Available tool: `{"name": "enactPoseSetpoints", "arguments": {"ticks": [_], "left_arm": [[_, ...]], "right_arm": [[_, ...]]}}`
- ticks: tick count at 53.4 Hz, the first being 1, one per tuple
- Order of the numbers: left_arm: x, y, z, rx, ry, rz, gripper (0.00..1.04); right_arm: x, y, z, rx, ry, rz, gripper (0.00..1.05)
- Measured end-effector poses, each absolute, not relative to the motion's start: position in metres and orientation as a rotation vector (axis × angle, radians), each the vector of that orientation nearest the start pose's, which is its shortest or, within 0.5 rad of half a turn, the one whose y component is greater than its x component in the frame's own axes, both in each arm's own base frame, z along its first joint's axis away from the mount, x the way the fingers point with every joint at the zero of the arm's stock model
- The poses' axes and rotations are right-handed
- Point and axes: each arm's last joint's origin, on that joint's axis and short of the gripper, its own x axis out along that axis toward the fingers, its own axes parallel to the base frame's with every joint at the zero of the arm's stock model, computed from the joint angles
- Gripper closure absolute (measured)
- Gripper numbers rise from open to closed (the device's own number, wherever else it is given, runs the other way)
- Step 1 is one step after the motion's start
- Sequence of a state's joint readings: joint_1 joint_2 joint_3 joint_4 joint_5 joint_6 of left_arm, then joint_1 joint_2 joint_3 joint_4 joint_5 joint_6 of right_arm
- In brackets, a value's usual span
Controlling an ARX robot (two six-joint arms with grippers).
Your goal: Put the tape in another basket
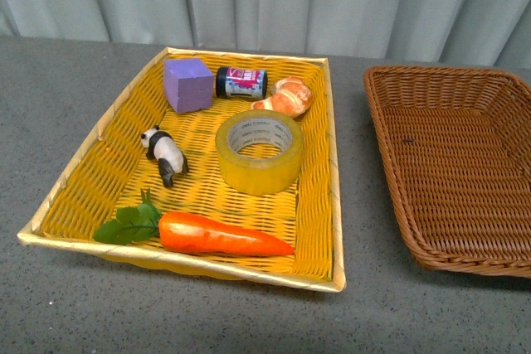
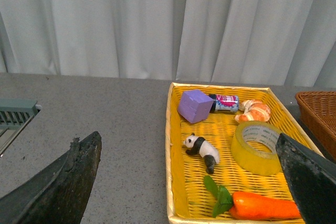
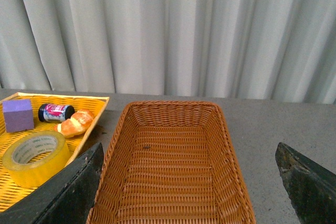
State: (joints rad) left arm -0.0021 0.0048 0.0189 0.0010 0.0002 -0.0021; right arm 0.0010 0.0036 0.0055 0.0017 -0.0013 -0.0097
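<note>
The tape (image 1: 260,152), a wide yellow roll with a whitish core, lies flat in the bright yellow basket (image 1: 91,134), right of its middle. It also shows in the left wrist view (image 2: 257,148) and the right wrist view (image 3: 35,158). The dark brown wicker basket (image 1: 452,163) stands empty to the right, also in the right wrist view (image 3: 168,166). Neither gripper shows in the front view. My left gripper (image 2: 191,182) is open, held back from the yellow basket's near edge. My right gripper (image 3: 191,182) is open, facing the brown basket.
In the yellow basket with the tape lie a purple cube (image 1: 188,84), a small dark jar (image 1: 241,83), a croissant (image 1: 286,97), a panda figure (image 1: 165,153) and a carrot (image 1: 211,234). A grey curtain hangs behind the table. A grey grate (image 2: 16,116) shows at the far left.
</note>
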Motion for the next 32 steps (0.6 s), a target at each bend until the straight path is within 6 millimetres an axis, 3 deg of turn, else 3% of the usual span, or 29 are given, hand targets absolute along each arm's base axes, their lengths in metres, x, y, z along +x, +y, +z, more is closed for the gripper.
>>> {"name": "enactPoseSetpoints", "arguments": {"ticks": [32], "left_arm": [[0.0968,-0.0002,0.1697,-0.002,-0.015,-0.002,0.06]], "right_arm": [[0.0976,0.0001,0.1653,-0.01,-0.004,0.002,0.09]]}}
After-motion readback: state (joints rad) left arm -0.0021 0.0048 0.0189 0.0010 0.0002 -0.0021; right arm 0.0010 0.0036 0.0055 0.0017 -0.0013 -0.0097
